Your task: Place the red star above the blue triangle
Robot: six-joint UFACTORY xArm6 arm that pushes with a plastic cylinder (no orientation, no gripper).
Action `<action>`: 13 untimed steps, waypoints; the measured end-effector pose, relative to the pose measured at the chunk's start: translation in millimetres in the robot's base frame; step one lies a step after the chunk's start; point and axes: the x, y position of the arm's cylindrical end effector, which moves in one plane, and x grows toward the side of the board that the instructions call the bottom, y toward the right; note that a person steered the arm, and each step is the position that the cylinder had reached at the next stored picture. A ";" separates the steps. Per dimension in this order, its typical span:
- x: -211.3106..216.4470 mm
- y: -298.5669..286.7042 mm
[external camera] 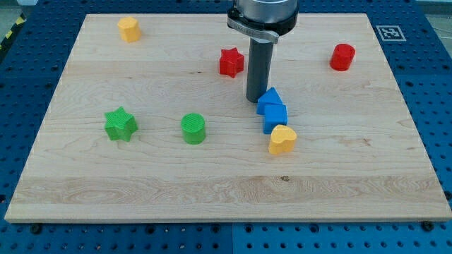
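The red star [231,62] lies on the wooden board in the upper middle of the view. The blue triangle [268,101] lies below and to the right of it, touching a blue cube [275,117] just beneath. My tip [255,100] rests on the board right at the blue triangle's left edge, below and to the right of the red star. The rod stands between the star and the triangle.
A yellow heart [282,140] touches the blue cube from below. A red cylinder [342,57] is at the upper right, a yellow block [129,29] at the upper left. A green star [121,124] and a green cylinder [193,128] lie at the left middle.
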 end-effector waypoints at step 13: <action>-96.0 -53.5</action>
